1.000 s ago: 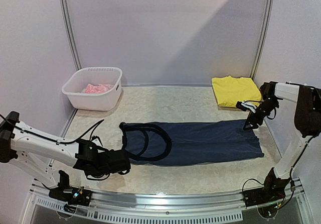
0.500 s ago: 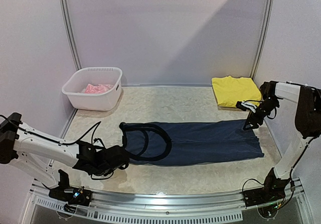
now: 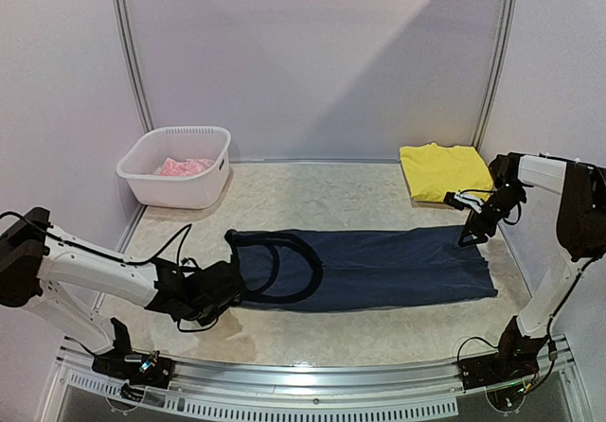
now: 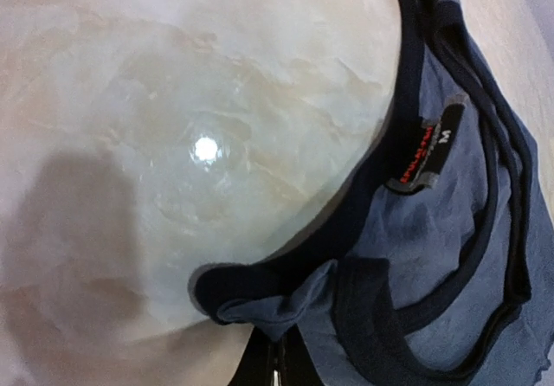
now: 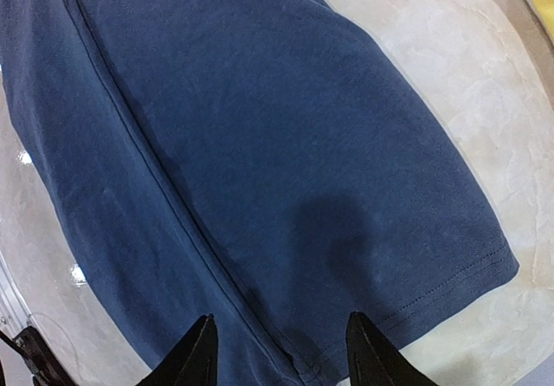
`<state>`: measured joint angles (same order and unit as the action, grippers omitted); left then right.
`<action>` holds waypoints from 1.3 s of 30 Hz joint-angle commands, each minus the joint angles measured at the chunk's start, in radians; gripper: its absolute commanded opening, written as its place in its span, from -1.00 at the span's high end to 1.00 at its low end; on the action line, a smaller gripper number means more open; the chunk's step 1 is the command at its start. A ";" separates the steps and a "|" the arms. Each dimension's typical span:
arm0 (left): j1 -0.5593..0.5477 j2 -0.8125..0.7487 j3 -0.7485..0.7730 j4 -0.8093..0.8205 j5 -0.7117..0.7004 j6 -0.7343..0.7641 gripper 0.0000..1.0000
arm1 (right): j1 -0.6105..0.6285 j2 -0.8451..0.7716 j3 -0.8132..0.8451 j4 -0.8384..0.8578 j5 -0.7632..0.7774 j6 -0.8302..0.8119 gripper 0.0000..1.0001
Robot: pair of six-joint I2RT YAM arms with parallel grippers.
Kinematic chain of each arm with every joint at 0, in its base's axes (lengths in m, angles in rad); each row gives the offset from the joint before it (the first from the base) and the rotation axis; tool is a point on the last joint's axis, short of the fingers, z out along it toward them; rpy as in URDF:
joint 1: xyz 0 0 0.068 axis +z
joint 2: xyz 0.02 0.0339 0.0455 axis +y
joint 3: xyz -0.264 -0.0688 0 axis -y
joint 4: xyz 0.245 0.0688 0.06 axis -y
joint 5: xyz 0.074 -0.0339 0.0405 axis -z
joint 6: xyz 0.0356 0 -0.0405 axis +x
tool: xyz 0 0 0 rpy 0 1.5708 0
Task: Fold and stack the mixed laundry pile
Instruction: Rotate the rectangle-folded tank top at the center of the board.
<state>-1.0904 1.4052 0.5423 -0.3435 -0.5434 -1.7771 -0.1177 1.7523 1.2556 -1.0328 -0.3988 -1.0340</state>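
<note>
Altogether one navy top (image 3: 398, 269), two other garments (image 3: 443, 169).

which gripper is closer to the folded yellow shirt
Right. The right gripper is over the hem of the navy tank top, just short of the yellow shirt; the left gripper is at the tank top's strap end, much farther away.

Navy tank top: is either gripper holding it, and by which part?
The left gripper looks pinched on the navy tank top at its shoulder strap; the right gripper hangs open over the hem, holding nothing.
</note>
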 commanded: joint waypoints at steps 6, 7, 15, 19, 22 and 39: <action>0.276 0.031 0.043 0.009 0.097 0.336 1.00 | 0.007 -0.052 -0.043 -0.030 0.031 -0.028 -0.01; 0.309 0.039 0.060 0.008 0.111 0.374 1.00 | 0.007 -0.059 -0.048 -0.032 0.033 -0.030 -0.01; 0.473 0.158 0.208 -0.009 0.177 0.598 1.00 | 0.007 -0.047 -0.055 -0.030 0.071 -0.050 -0.01; 0.499 0.191 0.216 0.013 0.204 0.618 1.00 | 0.007 -0.025 -0.030 -0.033 0.088 -0.052 -0.01; 0.499 0.185 0.209 0.019 0.215 0.612 1.00 | 0.008 -0.001 0.001 -0.037 0.100 -0.046 -0.01; 0.501 0.028 0.125 -0.094 0.213 0.603 0.70 | 0.025 0.135 0.124 -0.045 0.090 -0.011 -0.03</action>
<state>-0.6025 1.4193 0.6792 -0.4019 -0.3450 -1.1893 -0.1116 1.8511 1.3338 -1.0653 -0.3073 -1.0554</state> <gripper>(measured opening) 0.084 0.512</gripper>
